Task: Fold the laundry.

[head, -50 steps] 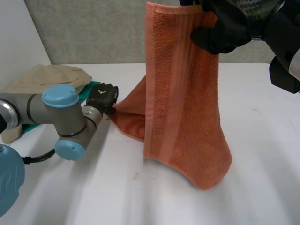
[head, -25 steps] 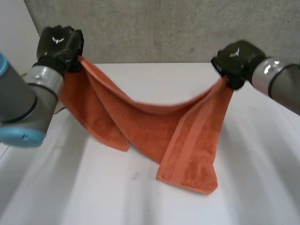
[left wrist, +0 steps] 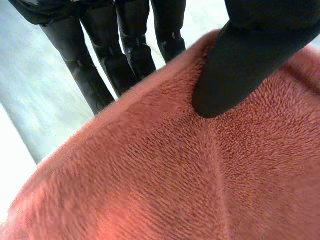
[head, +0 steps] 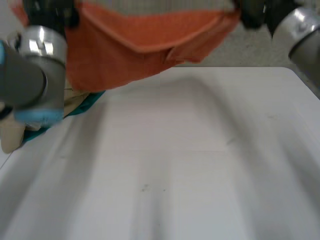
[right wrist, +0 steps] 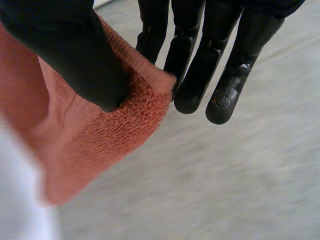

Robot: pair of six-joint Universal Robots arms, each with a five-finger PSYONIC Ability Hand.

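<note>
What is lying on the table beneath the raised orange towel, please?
Bare white table lies below the orange towel. At its left end, a teal cloth and a beige garment peek out; the left arm covers the rest.

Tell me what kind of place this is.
Probably a robot test lab: a white table against a plain grey wall, an orange terry towel held high, a beige and teal clothes pile waiting.
</note>
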